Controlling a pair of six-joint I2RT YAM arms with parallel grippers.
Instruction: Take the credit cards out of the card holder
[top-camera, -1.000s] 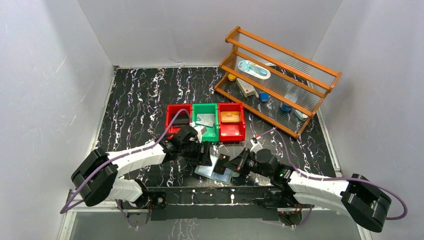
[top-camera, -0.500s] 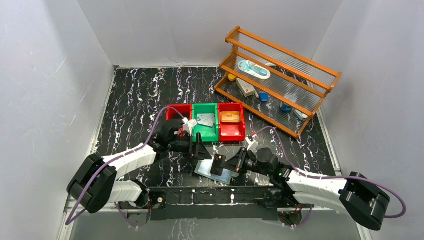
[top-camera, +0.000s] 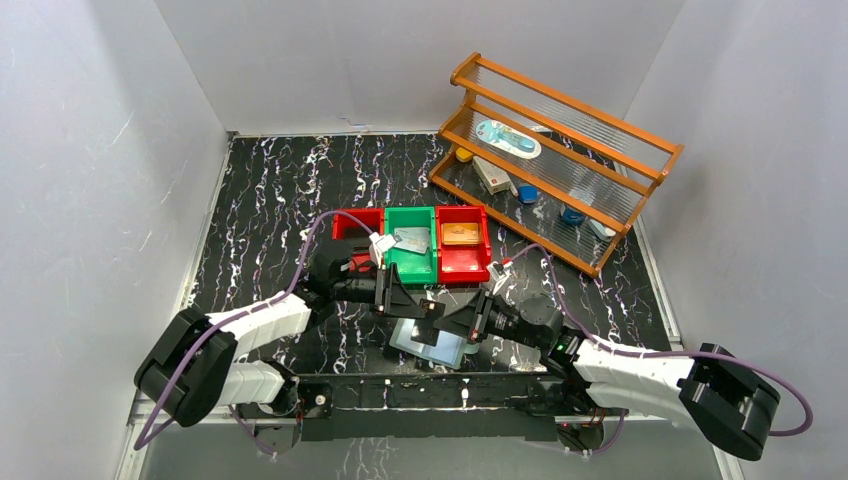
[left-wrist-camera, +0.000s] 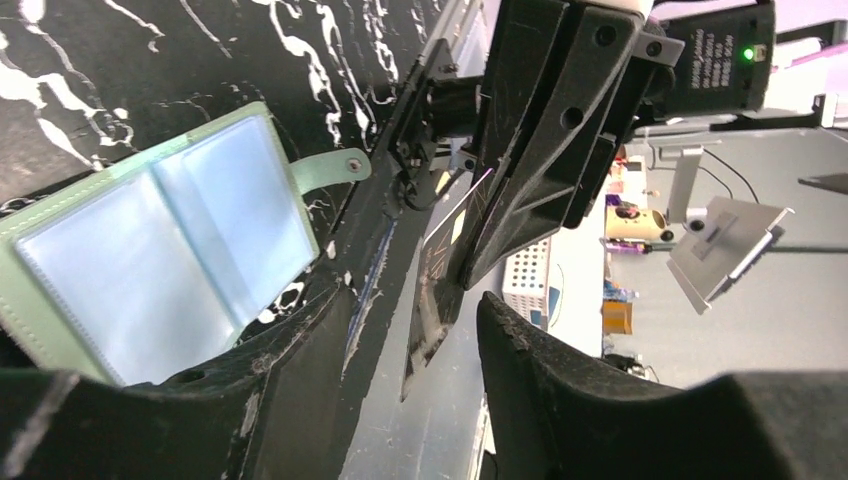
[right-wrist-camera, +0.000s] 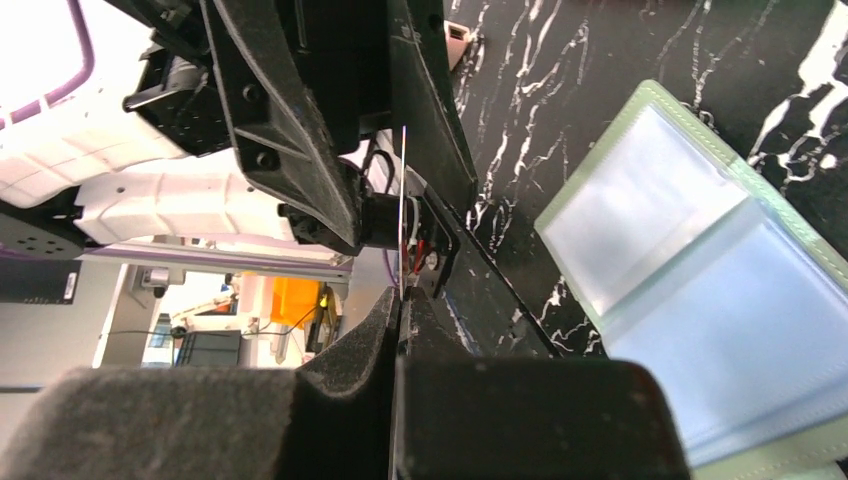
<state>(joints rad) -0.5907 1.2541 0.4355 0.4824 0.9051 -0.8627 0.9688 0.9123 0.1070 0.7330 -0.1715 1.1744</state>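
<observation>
A dark credit card (left-wrist-camera: 440, 280) stands on edge above the table, pinched at one end by the closed right gripper (right-wrist-camera: 400, 325). Its free end sits between the parted fingers of the left gripper (left-wrist-camera: 410, 350), which do not clamp it. Just beneath, by the table's near edge, the sage-green card holder (top-camera: 425, 348) lies open, blue sleeves up. Farther back, a silvery card (top-camera: 410, 240) lies in the green bin (top-camera: 412, 272), and a tan card (top-camera: 461, 234) in the red bin (top-camera: 486, 245) to its right.
</observation>
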